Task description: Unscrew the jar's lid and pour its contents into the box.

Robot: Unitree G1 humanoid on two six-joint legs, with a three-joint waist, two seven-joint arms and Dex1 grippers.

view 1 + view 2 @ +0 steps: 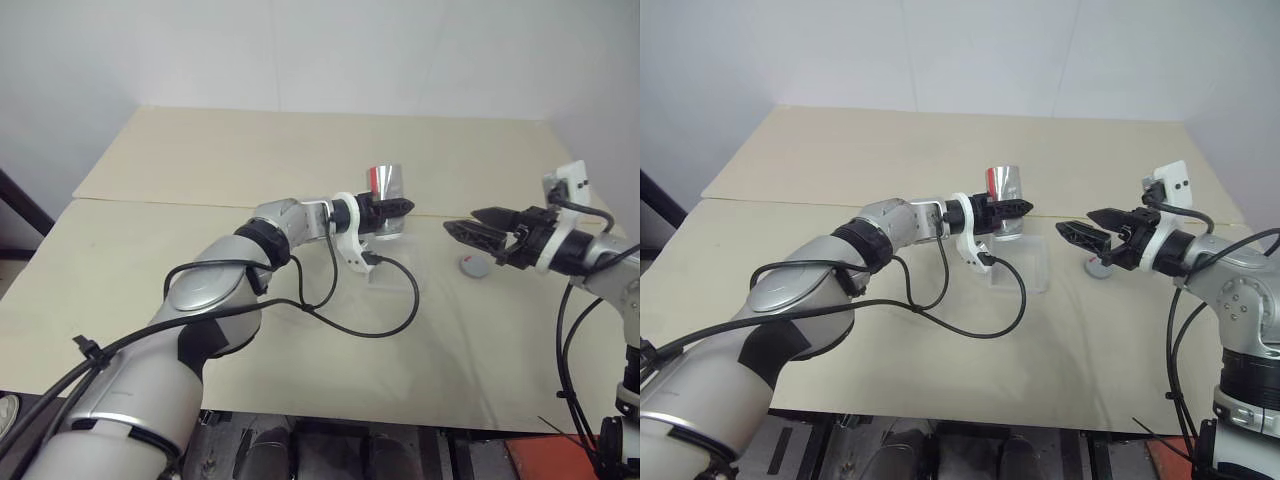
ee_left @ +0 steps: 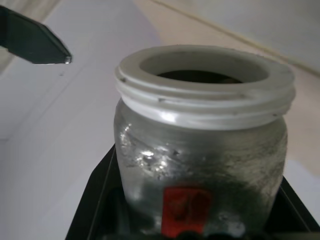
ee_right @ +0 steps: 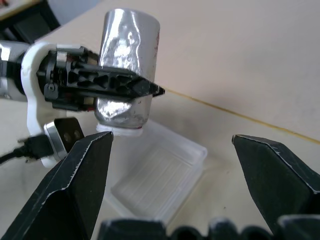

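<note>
My left gripper (image 1: 403,208) is shut on the jar (image 1: 388,183), a silvery cylinder with a red label mark. It holds the jar upside down, white threaded neck (image 3: 122,131) pointing down just above the box (image 3: 160,175), a clear shallow tray on the table. The jar's mouth (image 2: 202,67) is uncapped and dark inside; the contents are hidden. The lid (image 1: 474,265) lies flat on the table to the right of the box. My right gripper (image 1: 462,221) hovers open above the lid, pointing at the jar, with nothing between its fingers.
The beige tabletop (image 1: 250,160) stretches wide behind and to the left of the box. A black cable (image 1: 385,320) loops from my left wrist across the table in front of the box. A seam (image 1: 160,203) runs across the tabletop.
</note>
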